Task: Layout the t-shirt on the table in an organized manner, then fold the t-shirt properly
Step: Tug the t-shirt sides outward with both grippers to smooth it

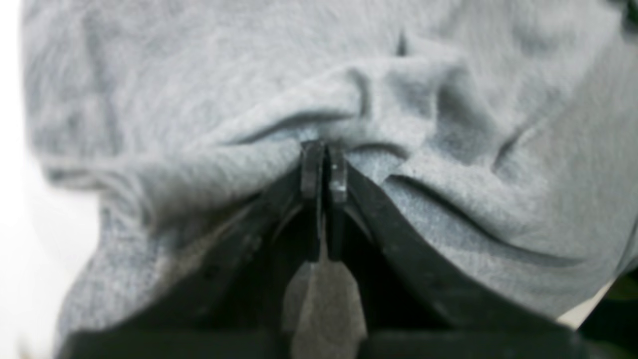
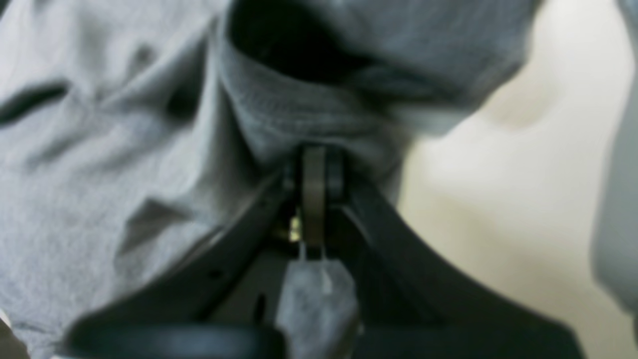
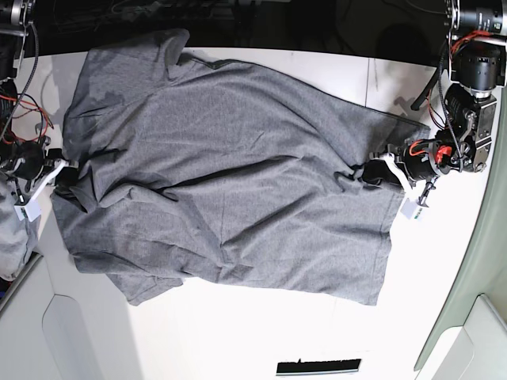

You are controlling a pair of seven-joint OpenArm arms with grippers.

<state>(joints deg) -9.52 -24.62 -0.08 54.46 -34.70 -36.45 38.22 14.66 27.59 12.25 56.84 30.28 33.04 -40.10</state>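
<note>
The t-shirt (image 3: 230, 170) lay spread across the white table (image 3: 238, 340), mostly flat in the base view, with wrinkles running toward both side edges. Only that view showed its whole outline: one sleeve at the far left corner, a second at the near left, the hem at the right.

The left wrist view showed the left gripper (image 1: 324, 164) with its jaws pressed together on a puckered ridge of grey cloth (image 1: 349, 99). The right wrist view, blurred, showed the right gripper (image 2: 319, 169) likewise clamped on a ribbed band of the shirt (image 2: 279, 109), beneath a dark opening.

A dark strip (image 3: 317, 366) lay on the near table edge, and a paler cloth bundle (image 3: 12, 237) sat at the left border.
</note>
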